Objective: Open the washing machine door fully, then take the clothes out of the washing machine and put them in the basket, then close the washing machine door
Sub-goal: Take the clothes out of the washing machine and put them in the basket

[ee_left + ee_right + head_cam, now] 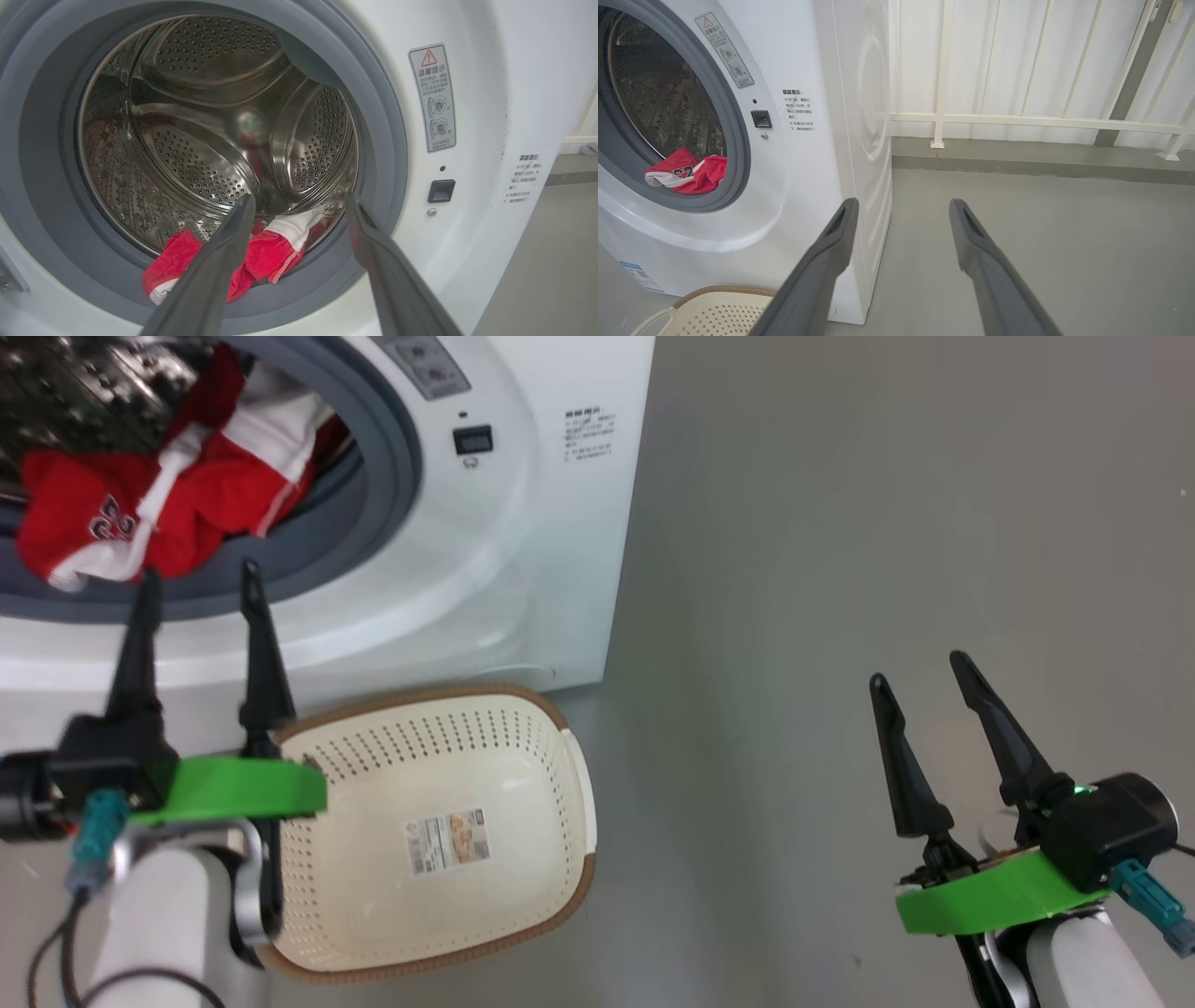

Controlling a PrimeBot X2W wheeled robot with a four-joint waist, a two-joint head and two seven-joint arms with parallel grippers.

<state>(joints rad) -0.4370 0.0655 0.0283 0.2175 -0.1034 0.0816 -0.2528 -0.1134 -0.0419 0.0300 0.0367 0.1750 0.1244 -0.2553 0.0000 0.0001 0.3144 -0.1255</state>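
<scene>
Bright even light; faint shadows; glare on the steel drum [201, 154]; blurry jaws; bowed wrist-view edges

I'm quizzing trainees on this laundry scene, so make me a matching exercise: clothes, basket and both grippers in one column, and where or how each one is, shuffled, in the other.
1. clothes
2. basket
3. left gripper
4. right gripper

A. open, over bare floor beside the washing machine
B. empty, on the floor before the machine
C. open, fingers toward the drum
D. spilling onto the grey seal

Pairs: 1-D, 2-B, 3-C, 4-A
</scene>
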